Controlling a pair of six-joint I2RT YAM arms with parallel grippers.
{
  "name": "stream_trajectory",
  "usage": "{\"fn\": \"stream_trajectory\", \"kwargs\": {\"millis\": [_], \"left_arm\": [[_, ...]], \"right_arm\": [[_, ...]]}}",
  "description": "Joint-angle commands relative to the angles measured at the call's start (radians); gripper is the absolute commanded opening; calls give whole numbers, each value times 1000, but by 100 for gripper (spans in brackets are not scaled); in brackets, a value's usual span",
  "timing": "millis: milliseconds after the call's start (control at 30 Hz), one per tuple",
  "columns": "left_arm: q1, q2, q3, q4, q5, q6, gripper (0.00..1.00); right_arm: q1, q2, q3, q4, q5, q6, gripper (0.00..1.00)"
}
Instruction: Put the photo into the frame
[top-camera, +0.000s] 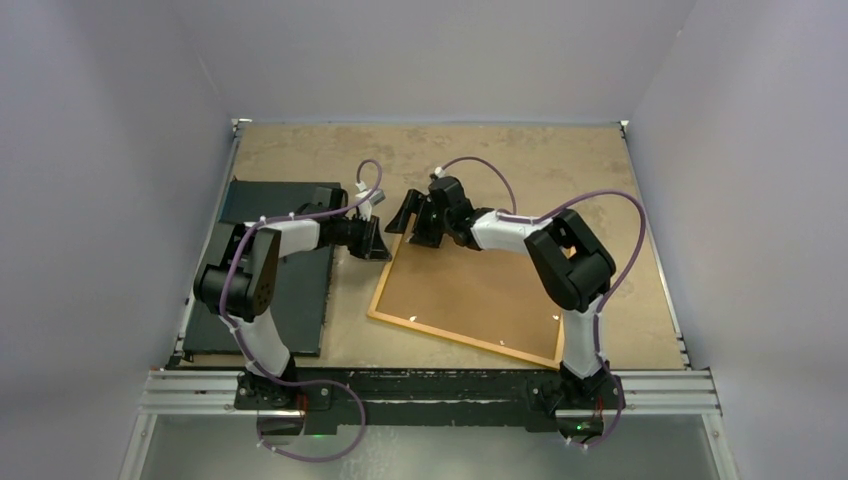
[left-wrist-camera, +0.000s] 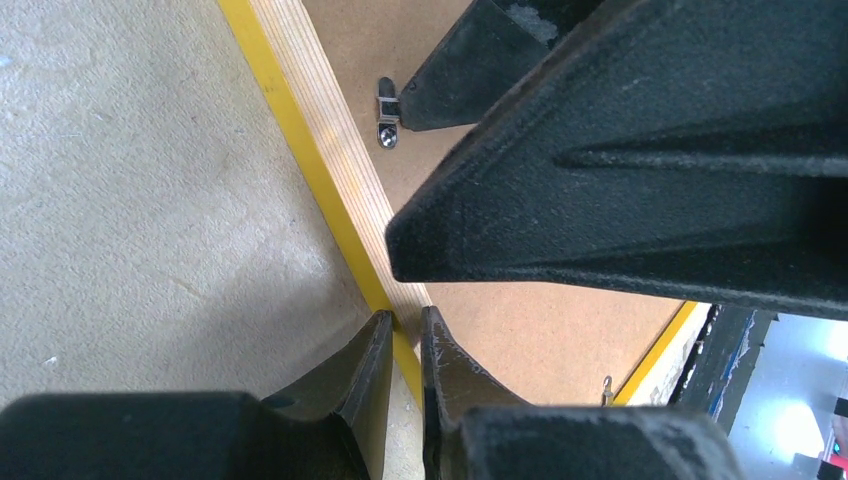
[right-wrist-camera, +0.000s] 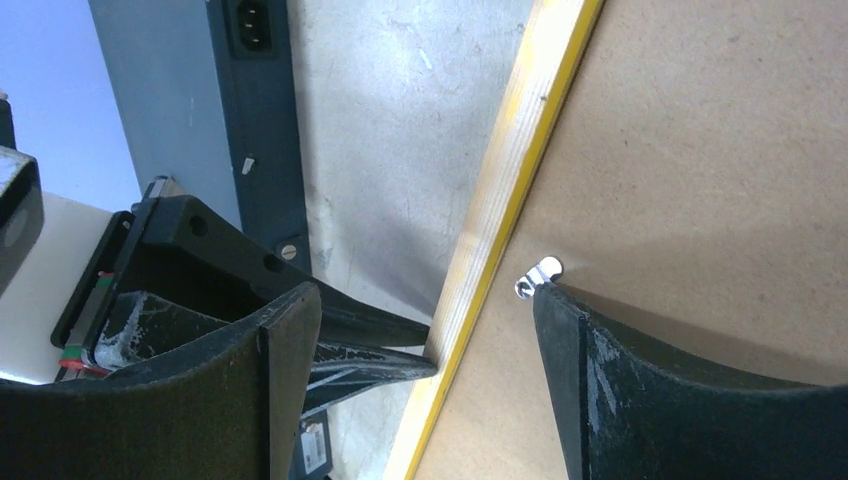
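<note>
My left gripper (left-wrist-camera: 405, 328) is nearly closed. The thin yellow rim of the frame (top-camera: 460, 341) runs between its fingertips (left-wrist-camera: 372, 350), one tip on the table side and the other on the rim's pale wood (from the wrist view both look pressed against it).

My right gripper (right-wrist-camera: 428, 292) stands wide apart just to the right and holds nothing. It straddles the same edge, with one finger over the bare table and the other down on the brown backing board (top-camera: 475, 290). That tip is touching or just beside a small metal tab (right-wrist-camera: 538, 272), and I cannot tell which.

Both grippers sit close together at the frame's far left corner. The frame lies flat on the table (top-camera: 560, 170), back upward. It is skewed so that this corner points far and left, while its near edge slants toward my right arm's base.

Left of the frame and apart from it, a black flat board (top-camera: 300, 300) lies along the table's left side, partly under my left arm.
</note>
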Motion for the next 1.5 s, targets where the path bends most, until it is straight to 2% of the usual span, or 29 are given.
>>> {"fn": "stream_trajectory", "kwargs": {"millis": [0, 433, 633, 867, 1467], "left_arm": [[-6, -7, -9, 19, -19, 33, 12], [-6, -13, -4, 15, -15, 32, 11], [-6, -21, -5, 14, -17, 31, 10], [-6, -23, -7, 19, -14, 24, 10], [-6, -22, 1, 21, -12, 22, 9]], "right_arm": [[-3, 34, 33, 15, 32, 4, 80], [-3, 42, 66, 26, -46, -13, 77], [-7, 8, 63, -9, -20, -54, 77], [-7, 39, 73, -7, -24, -94, 76], [23, 66, 52, 33, -114, -49, 73]]}}
